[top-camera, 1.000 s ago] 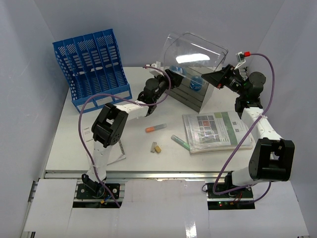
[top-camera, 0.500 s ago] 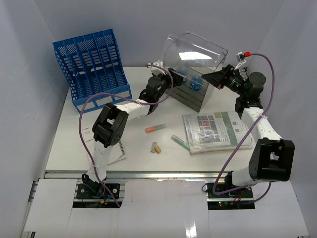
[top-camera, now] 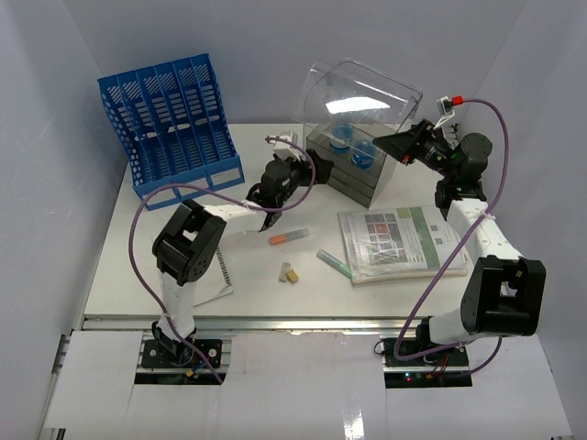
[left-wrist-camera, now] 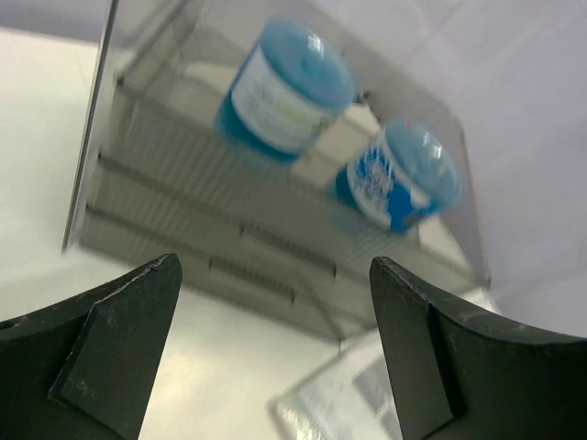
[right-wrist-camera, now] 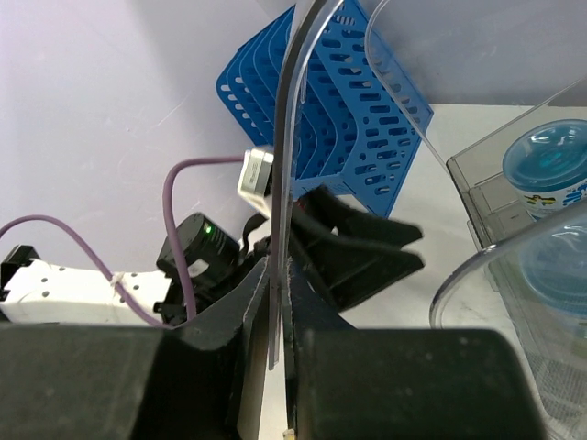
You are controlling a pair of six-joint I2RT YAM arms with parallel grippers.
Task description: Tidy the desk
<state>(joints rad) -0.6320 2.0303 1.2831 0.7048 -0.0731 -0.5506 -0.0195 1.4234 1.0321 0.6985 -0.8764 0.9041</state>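
Your right end effector (right-wrist-camera: 275, 302) is clamping the clear lid (top-camera: 362, 92) of the drawer box (top-camera: 353, 179).
Your left end effector (left-wrist-camera: 275, 266) is hanging open beside that box; the desk (top-camera: 257, 275) is lying beneath it; the tubs (left-wrist-camera: 286, 87) inside are showing blurred.

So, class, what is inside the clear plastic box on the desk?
Two blue tubs side by side in its top compartment. The ribbed grey drawers below hide whatever they hold.

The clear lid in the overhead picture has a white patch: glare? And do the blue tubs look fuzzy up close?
Top external view: yes, a bright reflection on the clear lid. Left wrist view: yes, the blue tubs are soft and smeared.
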